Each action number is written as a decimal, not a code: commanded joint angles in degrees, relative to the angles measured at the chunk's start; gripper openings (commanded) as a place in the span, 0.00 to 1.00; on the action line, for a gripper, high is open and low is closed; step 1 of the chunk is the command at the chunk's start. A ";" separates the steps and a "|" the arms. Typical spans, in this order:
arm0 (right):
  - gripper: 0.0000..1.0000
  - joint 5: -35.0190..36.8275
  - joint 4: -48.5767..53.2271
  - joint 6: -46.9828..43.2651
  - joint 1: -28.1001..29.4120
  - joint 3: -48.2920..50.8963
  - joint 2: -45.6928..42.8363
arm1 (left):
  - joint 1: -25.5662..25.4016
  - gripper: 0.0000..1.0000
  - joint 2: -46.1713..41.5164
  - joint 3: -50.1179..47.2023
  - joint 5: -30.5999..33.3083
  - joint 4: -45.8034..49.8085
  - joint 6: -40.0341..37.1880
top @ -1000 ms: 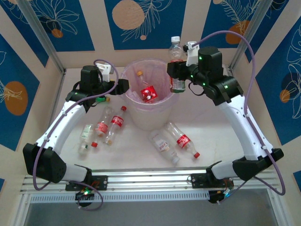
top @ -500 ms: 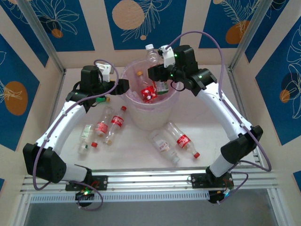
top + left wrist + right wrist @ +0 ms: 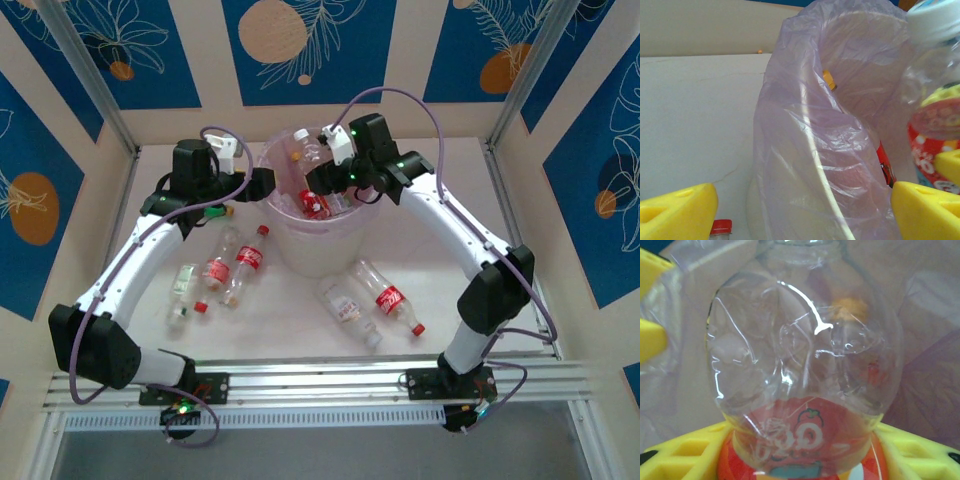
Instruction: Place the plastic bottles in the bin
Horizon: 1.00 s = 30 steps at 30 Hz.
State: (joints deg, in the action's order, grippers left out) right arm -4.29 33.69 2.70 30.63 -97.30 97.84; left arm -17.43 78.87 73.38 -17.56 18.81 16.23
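Observation:
My right gripper [image 3: 322, 178] is shut on a clear plastic bottle [image 3: 308, 150] with a white cap and a red label, held above the bin's opening. In the right wrist view that bottle [image 3: 805, 365] stands between the yellow fingers [image 3: 690, 455]. The bin [image 3: 312, 250], a round translucent bucket with a pinkish liner, has a red-labelled bottle [image 3: 316, 203] and others inside. My left gripper [image 3: 262, 183] is open at the bin's left rim; its wrist view has the liner [image 3: 810, 150] between its fingers [image 3: 677, 210] and the held bottle [image 3: 937, 110] at the right.
Several bottles lie on the table: two red-labelled ones [image 3: 232, 264] and a clear one [image 3: 183, 290] left of the bin, a green one [image 3: 215, 211] under the left arm, two more [image 3: 370, 302] in front of the bin. Walls enclose the table.
The right arm has swung left with its bottle, from right of the bin to over its opening, and come lower. The left arm has stayed still.

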 commanded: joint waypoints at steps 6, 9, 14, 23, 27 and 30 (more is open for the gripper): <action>0.63 -1.86 -1.97 -2.37 -1.52 1.76 2.99 | -1.00 0.89 1.46 -2.19 2.36 6.78 -2.75; 0.70 -2.36 -1.15 -2.86 -1.56 1.43 3.48 | -0.95 0.89 1.47 -2.19 2.29 6.75 -2.70; 0.81 -1.46 0.98 -3.27 -1.55 -0.81 3.07 | -0.94 0.89 1.55 -2.18 2.35 6.84 -2.74; 0.88 9.61 9.65 -3.80 2.36 -9.81 1.50 | -0.94 0.89 1.46 -2.08 2.17 6.92 -2.96; 0.84 10.90 8.21 -1.50 2.68 -10.66 2.05 | -0.94 0.89 1.31 -2.02 2.10 6.82 -2.80; 0.79 12.16 8.30 0.13 2.68 -11.98 3.80 | -0.94 0.89 0.87 -2.37 1.05 6.03 -2.71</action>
State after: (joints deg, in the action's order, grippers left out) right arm 5.28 40.45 0.73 33.47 -107.15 100.75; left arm -17.50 78.83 73.38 -17.54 18.81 16.21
